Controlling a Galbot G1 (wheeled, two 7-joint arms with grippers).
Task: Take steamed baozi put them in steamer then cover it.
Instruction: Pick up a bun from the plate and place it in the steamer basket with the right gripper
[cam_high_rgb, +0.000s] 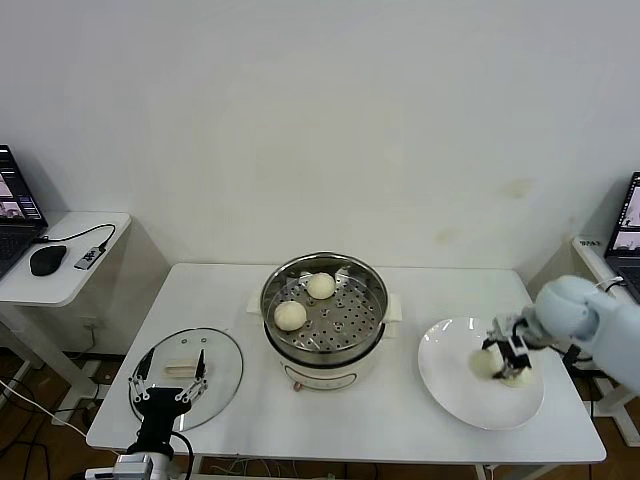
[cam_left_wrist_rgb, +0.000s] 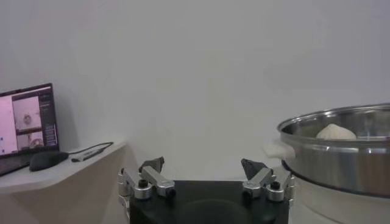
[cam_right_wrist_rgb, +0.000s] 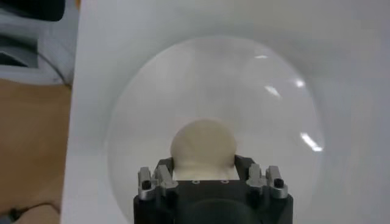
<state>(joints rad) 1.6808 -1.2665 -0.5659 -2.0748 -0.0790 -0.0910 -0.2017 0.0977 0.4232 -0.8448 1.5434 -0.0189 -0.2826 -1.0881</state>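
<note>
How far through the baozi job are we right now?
About halfway. Done: two baozi sit in the steamer. In hand: the right gripper is shut on a third baozi, lifted above the white plate; a fourth lies on the plate. Left: move both over, then fit the cover, which lies on the table under the open left gripper.

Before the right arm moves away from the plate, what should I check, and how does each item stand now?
1. Right gripper shut on a bun: ok.
2. Second bun on the plate clear of the fingers: cannot tell; the views don't show whether there is a gap.
3. Free room on the steamer tray: ok; only two buns inside.
4. Lid off the steamer: ok; it lies on the table.
5. Left gripper out of the path: ok; open over the lid.
</note>
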